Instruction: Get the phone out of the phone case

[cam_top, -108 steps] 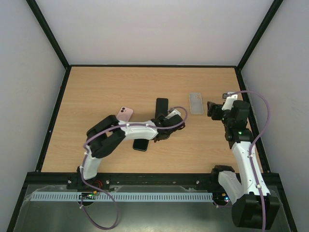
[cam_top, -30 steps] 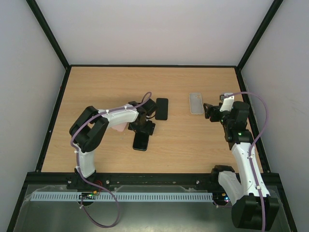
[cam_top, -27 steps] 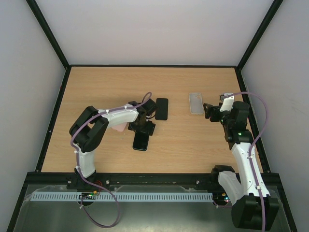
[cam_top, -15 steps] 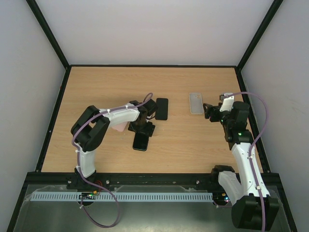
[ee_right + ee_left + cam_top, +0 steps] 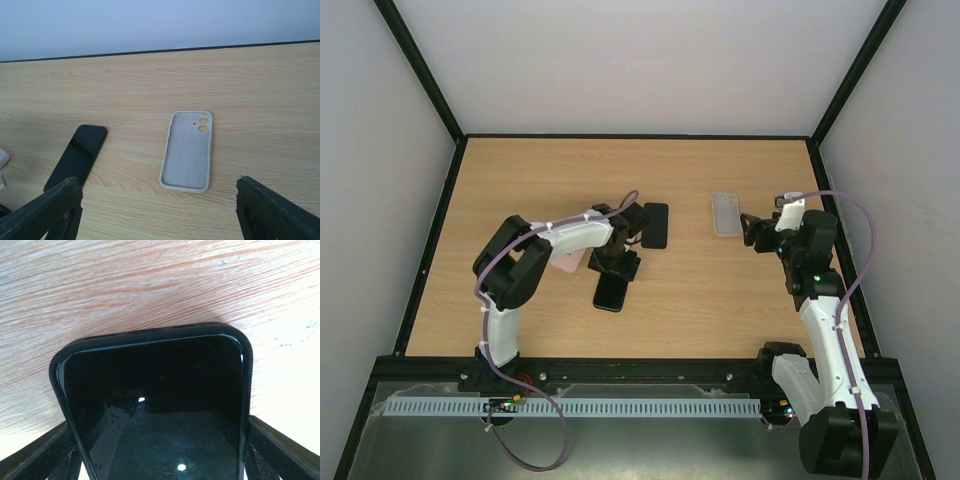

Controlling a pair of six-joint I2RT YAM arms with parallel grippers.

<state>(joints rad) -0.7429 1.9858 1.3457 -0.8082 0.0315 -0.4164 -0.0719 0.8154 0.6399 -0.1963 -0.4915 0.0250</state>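
Overhead view of a wooden table (image 5: 520,190). At centre frame, the left gripper (image 5: 616,268) sits low over a phone (image 5: 155,405) that is still in its black case (image 5: 150,332), lying flat, screen up. Its fingers (image 5: 42,457) straddle the case's two long sides; whether they press it cannot be told. A few seconds earlier this gripper was further right, and the pink phone (image 5: 566,264), now half under the arm, lay uncovered. A bare black phone (image 5: 77,156) lies just above and right. The right gripper (image 5: 752,230), at right of frame, has barely moved; its fingers (image 5: 45,210) are spread wide around nothing, beside an empty grey case (image 5: 186,150).
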